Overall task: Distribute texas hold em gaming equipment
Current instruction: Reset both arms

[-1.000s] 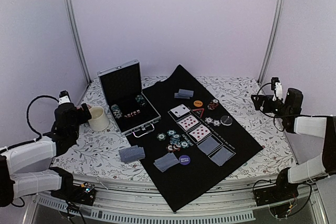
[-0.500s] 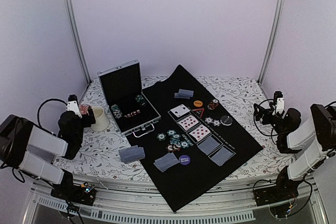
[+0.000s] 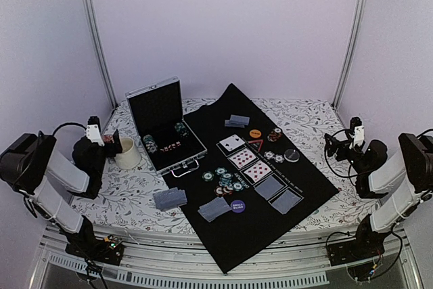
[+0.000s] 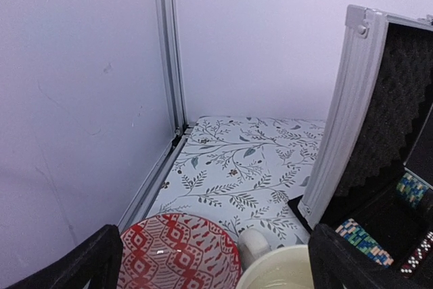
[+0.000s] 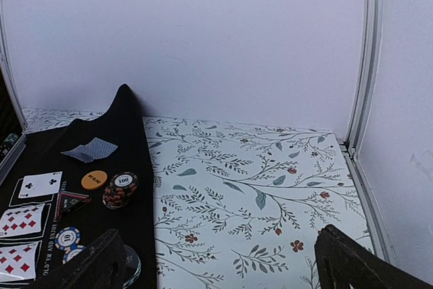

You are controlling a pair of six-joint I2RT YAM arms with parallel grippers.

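Observation:
Teal, red and white poker chips (image 3: 226, 181) lie clustered on the black mat (image 3: 257, 235), beside three face-up playing cards (image 3: 242, 158) and face-down cards (image 3: 277, 194). An orange button (image 3: 255, 133), a red-edged triangle (image 3: 256, 145), a dark button (image 3: 291, 155) and a purple button (image 3: 237, 206) also rest there. Grey-blue card stacks sit at the mat's far end (image 3: 237, 121), its near side (image 3: 214, 209) and off its left edge (image 3: 169, 198). My left gripper (image 3: 111, 143) (image 4: 216, 269) is open over a bowl and cup. My right gripper (image 3: 333, 141) (image 5: 220, 265) is open above the bare cloth, right of a chip stack (image 5: 120, 189).
The silver case (image 3: 162, 109) stands open left of the mat, with chips (image 4: 365, 238) in its tray. A cream cup (image 3: 126, 153) (image 4: 284, 272) and a red patterned bowl (image 4: 179, 252) sit by the left wall. A floral cloth (image 5: 257, 181) covers the table, with frame posts in the corners.
Both arms have folded back toward their bases. The left gripper has drawn in beside the cup and the right gripper has dropped lower at the table's right edge. Both stayed open.

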